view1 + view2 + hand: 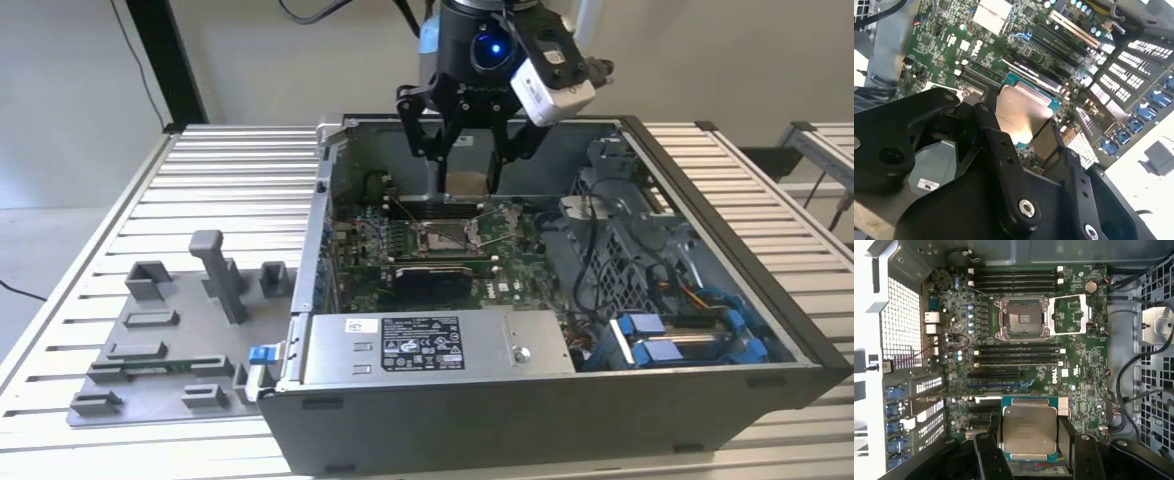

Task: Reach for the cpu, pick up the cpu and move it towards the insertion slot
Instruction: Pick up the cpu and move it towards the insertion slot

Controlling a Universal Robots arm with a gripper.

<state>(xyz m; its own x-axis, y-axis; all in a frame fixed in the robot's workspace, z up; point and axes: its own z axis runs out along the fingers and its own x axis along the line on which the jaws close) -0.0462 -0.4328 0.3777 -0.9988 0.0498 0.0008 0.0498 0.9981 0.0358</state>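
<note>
While its two black fingers (988,447) are clamping the cpu (1029,429) by opposite edges, the gripper (465,170) is hanging above the open computer case (747,290), near its far wall in the exterior view. In both wrist views the chip's silvery top (1021,114) is showing between the fingers, held clear of the green motherboard (1089,370). Further along that board, the insertion slot (1021,319) is lying well apart from the chip, its metal frame (1069,315) hinged open beside it. Grey fixture blocks (167,330) are sitting on the slatted table (120,200) toward the exterior view's left.
</note>
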